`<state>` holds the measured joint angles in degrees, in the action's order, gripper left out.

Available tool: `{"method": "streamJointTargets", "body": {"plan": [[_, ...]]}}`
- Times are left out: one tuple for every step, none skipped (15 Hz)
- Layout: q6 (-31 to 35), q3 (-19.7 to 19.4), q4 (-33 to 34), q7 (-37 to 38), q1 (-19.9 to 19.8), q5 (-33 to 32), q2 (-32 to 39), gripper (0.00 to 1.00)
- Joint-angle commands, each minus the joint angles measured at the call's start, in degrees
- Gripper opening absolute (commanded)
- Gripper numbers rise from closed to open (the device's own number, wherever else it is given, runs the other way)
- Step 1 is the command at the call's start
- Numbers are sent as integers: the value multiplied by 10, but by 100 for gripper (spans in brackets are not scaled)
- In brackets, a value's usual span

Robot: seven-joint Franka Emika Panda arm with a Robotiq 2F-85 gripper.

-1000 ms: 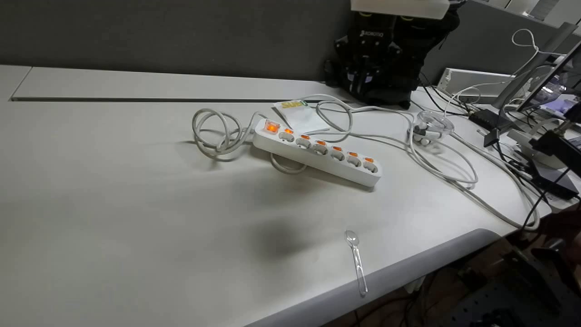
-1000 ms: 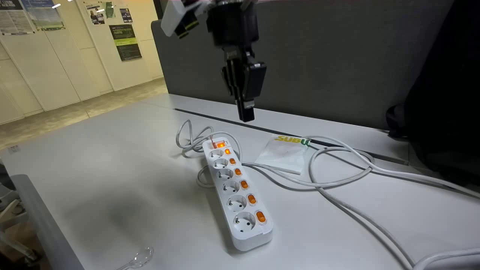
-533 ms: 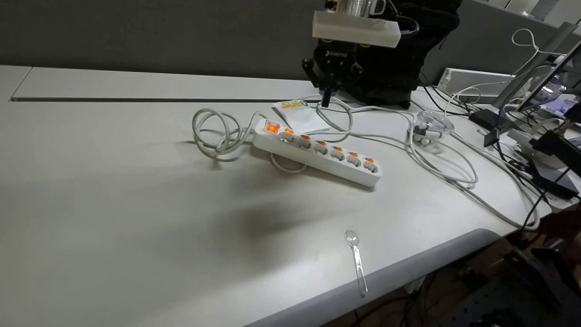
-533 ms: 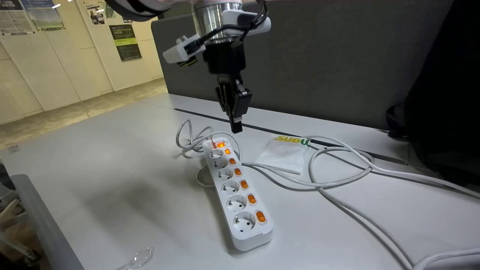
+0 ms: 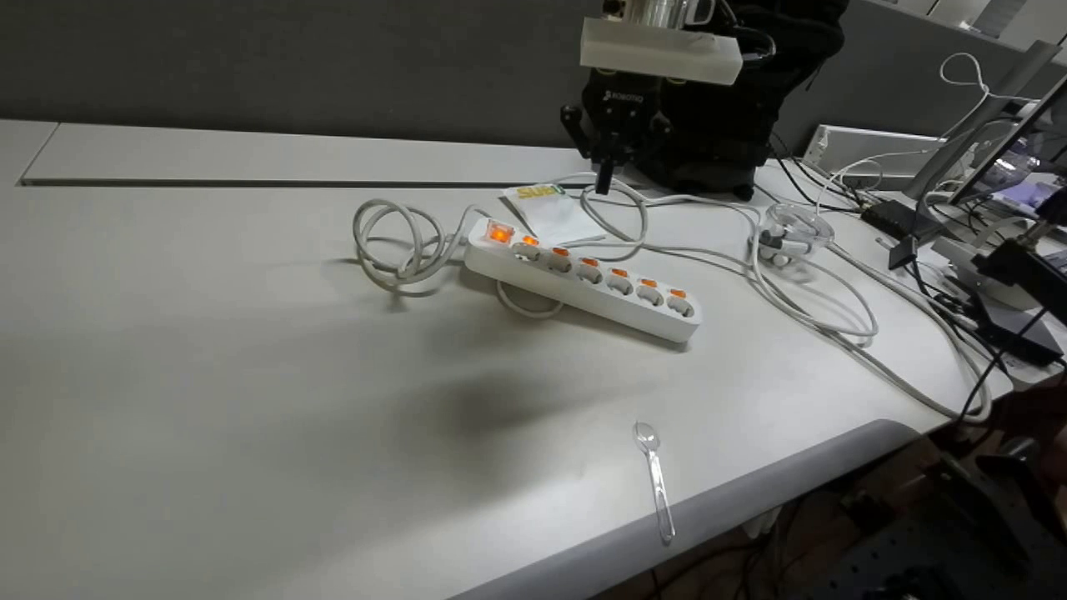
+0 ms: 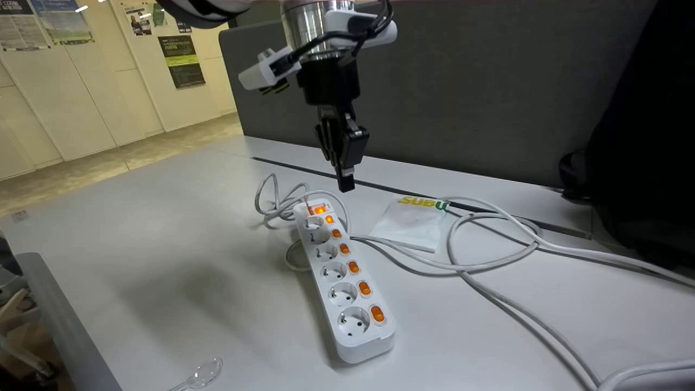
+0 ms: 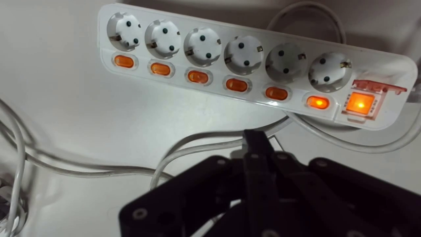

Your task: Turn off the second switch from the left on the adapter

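Power strip [image 5: 575, 288] on counter [image 5: 208, 350], sockets up. For the task: small lit rocker switch [image 5: 530, 241], second from left in an exterior view, counting the large lit switch [image 5: 499, 232] at the end. Five other small switches [image 7: 236, 85] look unlit; red flip cover [image 7: 378, 86] beside the large one is raised. Claw [image 6: 346, 184] in the air in an exterior view, tips showing right above the strip's lit end with a gap between. Fingers together. Wrist view: strip lies ahead of the tips, apart from them, switch row along its near edge, small lit one off to the upper right of the tips. White cable [image 7: 361, 149] curves past the lit end there. White packet [image 6: 410, 222], yellow and green lettering, near the strip; clear plastic spoon [image 5: 657, 483] well apart from it, by the counter's edge.
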<state>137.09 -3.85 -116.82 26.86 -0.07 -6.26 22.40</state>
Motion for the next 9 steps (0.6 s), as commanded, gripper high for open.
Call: {"method": "streamJointTargets", "body": {"plan": [[11,-10,7,-5,11,13,11,0],[24,-11,8,-2,12,14,17,0],[42,-8,7,-2,13,20,25,0],[59,-7,7,-1,15,26,31,0],[77,-6,7,-2,17,31,39,0],[93,-6,7,-1,21,37,46,0],[106,-4,7,-3,24,45,54,0],[115,-4,6,-4,28,51,59,0],[123,-2,4,-6,32,57,64,0]]}}
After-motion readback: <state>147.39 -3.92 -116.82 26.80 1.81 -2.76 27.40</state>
